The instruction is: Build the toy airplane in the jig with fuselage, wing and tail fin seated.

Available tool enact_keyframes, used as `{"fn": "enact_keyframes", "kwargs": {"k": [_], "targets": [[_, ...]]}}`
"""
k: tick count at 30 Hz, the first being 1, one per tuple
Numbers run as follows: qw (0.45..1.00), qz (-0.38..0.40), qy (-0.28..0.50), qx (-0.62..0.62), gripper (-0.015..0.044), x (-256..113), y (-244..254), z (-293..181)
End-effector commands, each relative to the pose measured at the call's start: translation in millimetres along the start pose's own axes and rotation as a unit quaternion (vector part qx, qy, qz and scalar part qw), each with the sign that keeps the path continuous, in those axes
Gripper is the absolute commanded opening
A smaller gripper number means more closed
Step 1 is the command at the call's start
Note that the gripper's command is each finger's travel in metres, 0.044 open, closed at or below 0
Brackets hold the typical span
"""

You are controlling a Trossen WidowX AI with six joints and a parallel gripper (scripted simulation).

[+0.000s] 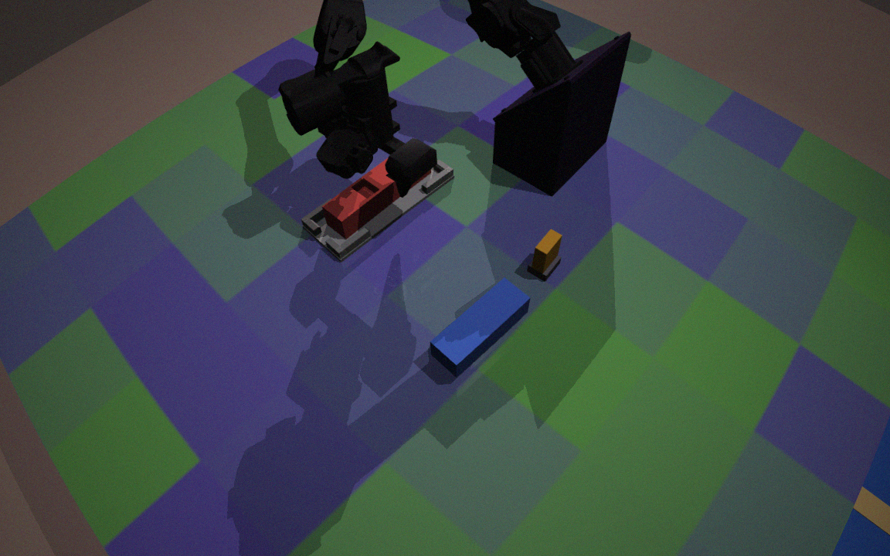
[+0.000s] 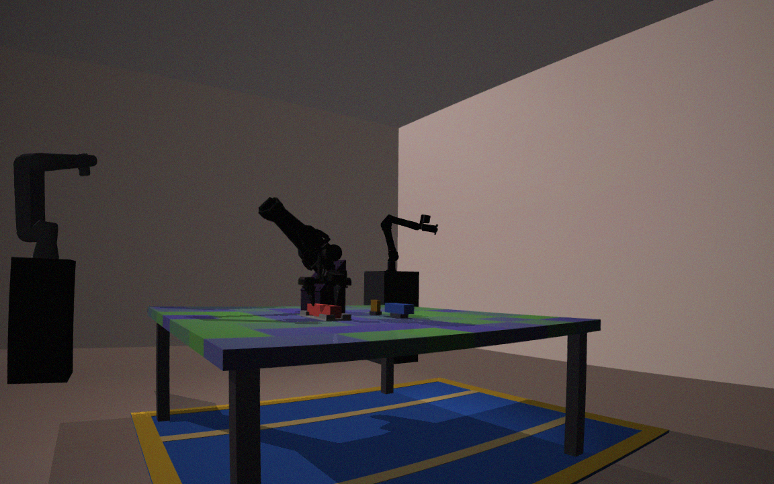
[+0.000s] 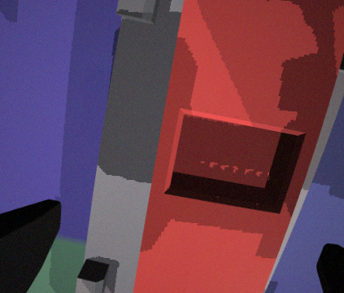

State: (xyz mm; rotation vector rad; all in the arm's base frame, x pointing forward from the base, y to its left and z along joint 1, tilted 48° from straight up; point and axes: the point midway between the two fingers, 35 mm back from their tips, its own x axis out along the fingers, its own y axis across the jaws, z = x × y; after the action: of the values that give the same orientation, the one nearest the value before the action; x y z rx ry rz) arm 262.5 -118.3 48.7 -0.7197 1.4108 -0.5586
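Observation:
The red fuselage lies lengthwise in the grey cradle and looks flat there. Its rectangular top socket is empty. My gripper is open around the fuselage, one finger on each side, with gaps showing between the fingers and its sides in the wrist view. The gripper hides part of the fuselage's far end in the top view. The blue wing lies apart on a small dark support. The orange tail fin stands upright on a small dark base beyond the wing.
A large dark block with part of an arm above it stands to the right of the cradle in the top view. The exterior view shows the patchwork table and two more arms on pedestals away from it.

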Motion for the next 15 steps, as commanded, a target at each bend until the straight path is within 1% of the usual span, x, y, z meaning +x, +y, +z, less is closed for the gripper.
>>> {"fn": "enact_keyframes", "kwargs": {"k": [1,3,5,8,15], "targets": [[1.0,0.001,-0.012,0.005,0.044,-55,0,7],[1.0,-0.001,-0.012,0.004,0.044,-82,-2,3],[1.0,-0.003,-0.012,0.003,0.044,-93,-3,0],[1.0,-0.004,-0.012,0.003,0.044,-94,6,2],[1.0,-0.004,-0.012,0.003,0.044,-94,6,2]]}}
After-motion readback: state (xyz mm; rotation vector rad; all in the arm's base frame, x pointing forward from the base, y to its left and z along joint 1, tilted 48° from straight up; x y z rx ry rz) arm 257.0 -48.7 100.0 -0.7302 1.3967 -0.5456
